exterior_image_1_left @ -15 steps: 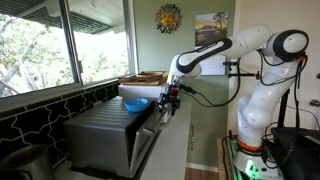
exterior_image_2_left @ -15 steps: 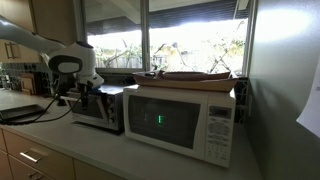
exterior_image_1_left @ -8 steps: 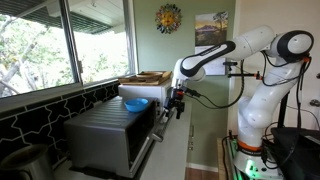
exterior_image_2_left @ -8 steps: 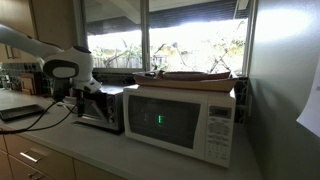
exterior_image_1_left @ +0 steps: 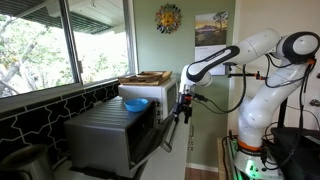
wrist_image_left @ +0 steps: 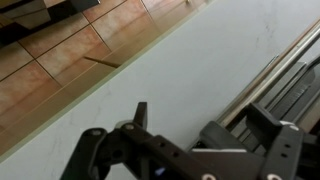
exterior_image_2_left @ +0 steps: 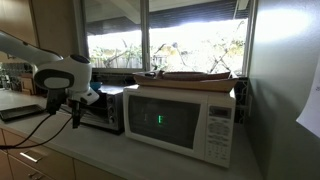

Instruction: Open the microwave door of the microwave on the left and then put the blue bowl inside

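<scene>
The grey steel microwave (exterior_image_1_left: 105, 135) stands on the counter, also in an exterior view (exterior_image_2_left: 100, 108). Its door (exterior_image_1_left: 152, 138), hinged at the bottom, tilts outward, partly open. The blue bowl (exterior_image_1_left: 135, 103) sits on the microwave's top. My gripper (exterior_image_1_left: 181, 112) is at the door's upper edge, also in an exterior view (exterior_image_2_left: 74, 110). In the wrist view my gripper (wrist_image_left: 205, 125) has its fingers spread, with the right finger (wrist_image_left: 272, 135) against the door's steel handle bar (wrist_image_left: 285, 65). Nothing is held between the jaws.
A white microwave (exterior_image_2_left: 180, 118) stands beside the grey microwave, with a wooden tray (exterior_image_2_left: 190, 76) on top. The light countertop (wrist_image_left: 160, 70) ends at an edge above a tiled floor (wrist_image_left: 50, 70). Windows run behind the appliances.
My gripper has moved away from the grey microwave's front and slightly down. The door's top edge has swung outward with it, so the door stands more open.
</scene>
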Robot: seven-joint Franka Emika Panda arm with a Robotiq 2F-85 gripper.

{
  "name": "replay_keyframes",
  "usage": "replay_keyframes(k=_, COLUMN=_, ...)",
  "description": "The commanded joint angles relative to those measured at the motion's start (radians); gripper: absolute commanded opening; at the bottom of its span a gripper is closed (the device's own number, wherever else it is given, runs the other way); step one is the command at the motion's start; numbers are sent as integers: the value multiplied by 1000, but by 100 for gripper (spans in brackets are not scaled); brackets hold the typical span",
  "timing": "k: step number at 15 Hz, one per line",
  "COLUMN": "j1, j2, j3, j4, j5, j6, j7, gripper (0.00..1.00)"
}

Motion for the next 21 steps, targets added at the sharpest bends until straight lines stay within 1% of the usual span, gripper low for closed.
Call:
replay_keyframes(k=1, j1=-20, j2=17, j3=-24, j4=2, j5=4, j6=16, j7=-10, gripper=100)
replay_keyframes(k=7, j1=-36, j2=43, j3=-25, j4=6, j5=-27, j6=-47, j7=4, gripper=100)
replay_keyframes(k=12, j1=-68, j2=68, j3=-19, j4=5, j5=-71, j6=-118, j7=23, gripper=100)
replay_keyframes(k=15, j1=-71, j2=75, j3=-23, j4=5, j5=-73, j6=-127, j7=14, gripper=100)
replay_keyframes(k=16, j1=-80, j2=78, j3=-17, j4=6, j5=-92, j6=-154, j7=33, gripper=100)
replay_keyframes(k=21, j1=-105, j2=77, j3=-9, j4=6, j5=-145, j6=-164, j7=65, gripper=100)
